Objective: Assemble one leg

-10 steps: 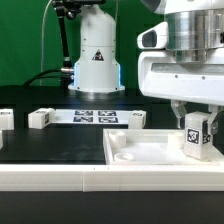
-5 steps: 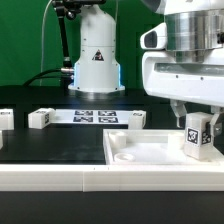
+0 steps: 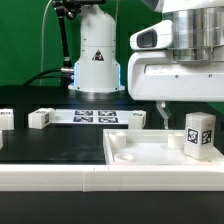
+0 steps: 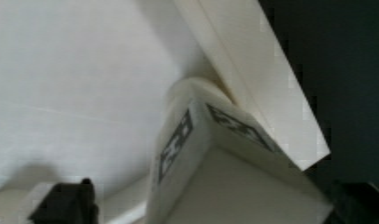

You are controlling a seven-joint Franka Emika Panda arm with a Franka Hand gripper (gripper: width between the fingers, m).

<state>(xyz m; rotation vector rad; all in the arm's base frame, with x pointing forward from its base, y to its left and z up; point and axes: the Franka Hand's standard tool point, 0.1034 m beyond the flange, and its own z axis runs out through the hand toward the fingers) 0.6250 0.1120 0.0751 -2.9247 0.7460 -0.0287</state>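
One leg [image 3: 200, 135], a small white block with a black-and-white tag, stands upright on the near right corner of the large flat white tabletop [image 3: 150, 152]. My gripper [image 3: 190, 118] hangs just above it. One dark finger [image 3: 160, 114] shows apart from the leg. In the wrist view the leg [image 4: 221, 150] rises between my two dark fingertips [image 4: 65, 200], with a gap on that side. The gripper [image 4: 212, 208] looks open and holds nothing.
Three more white leg blocks lie on the black table behind: one [image 3: 40, 117], one [image 3: 5, 118] at the far left edge, one [image 3: 133, 119] near the tabletop. The marker board [image 3: 95, 116] lies before the robot base [image 3: 97, 55]. A white rail [image 3: 50, 178] runs along the front.
My gripper has opened and let go of the leg. The leg stays standing on the tabletop's corner.
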